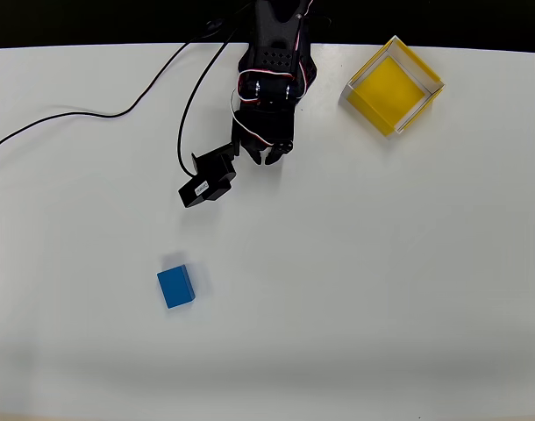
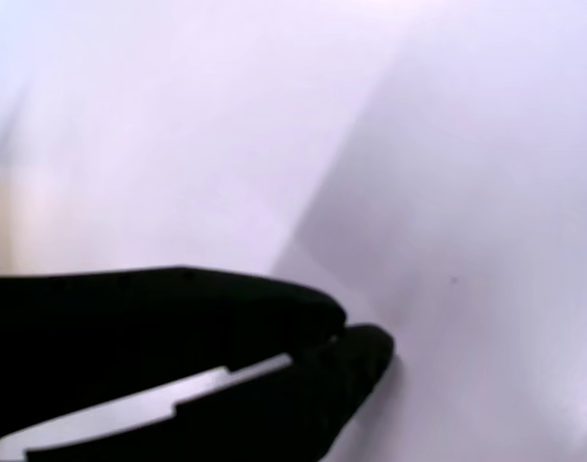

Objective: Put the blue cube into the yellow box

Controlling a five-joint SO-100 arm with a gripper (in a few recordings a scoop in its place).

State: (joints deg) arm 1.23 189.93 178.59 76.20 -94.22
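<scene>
Cube first: the blue cube [image 1: 176,288] sits on the white table [image 1: 381,289] toward its near-left part, well apart from the black gripper [image 1: 266,158], which hangs farther back near the far edge. In the wrist view its 2 fingers [image 2: 356,351] meet at the tips, holding nothing. The yellow box [image 1: 395,85] lies at the far-right edge.

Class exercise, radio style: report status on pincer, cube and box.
Pincer shut, empty, near table's top edge. Blue cube on table, lower left. Yellow box empty, top right. Nothing in the way.
</scene>
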